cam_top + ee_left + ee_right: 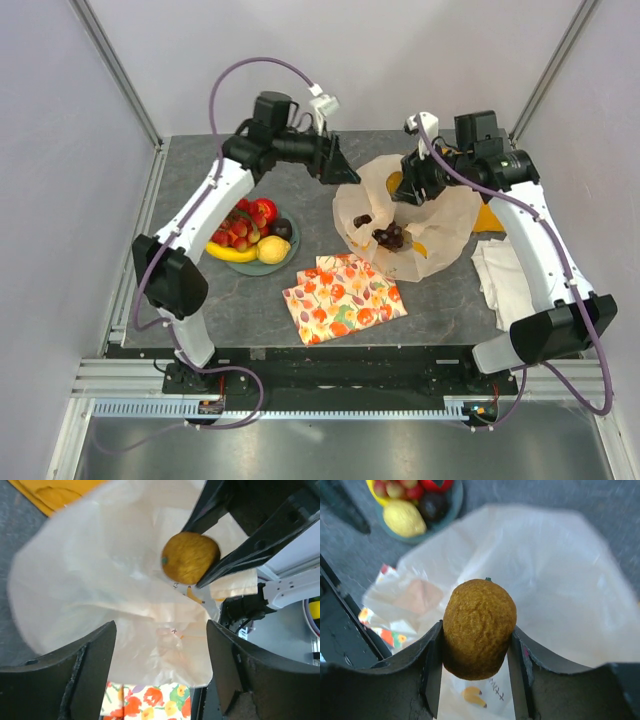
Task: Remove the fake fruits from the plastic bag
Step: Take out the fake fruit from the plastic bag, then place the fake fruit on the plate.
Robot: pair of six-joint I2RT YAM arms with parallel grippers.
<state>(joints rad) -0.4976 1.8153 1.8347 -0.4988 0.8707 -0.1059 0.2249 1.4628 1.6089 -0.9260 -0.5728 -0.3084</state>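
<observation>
Grey speckled table [430, 320] between pale walls is where I work. My right pincer [476, 632] is closed partway on the orange [479, 612], one finger pressed against each side of it, so the fruit sits clamped between the tips. It hangs over the bag [450, 225], whose pale, crumpled plastic fills the view beneath it.

My left pincer [161, 630] is spread wide with nothing between its fingers. It hovers over the far left edge of the same bag, looking down on the plastic and across at the orange in my other grip.

Dark grapes [390, 237] show at the near side of the bag, with a smaller dark clump just to their left. I cannot tell whether they lie inside the plastic or on top of it.

Just in front of the bag, a printed cloth [343, 298] with orange and red flowers lies flat, its far corner touching the bag. A folded white cloth [505, 275] lies by my right arm, beside the bag.

Well to the left, apart from the bag, stands a plate [262, 268] holding a banana [228, 252], a lemon [272, 249], an apple [264, 210] and red grapes [238, 232], all crowded together.
</observation>
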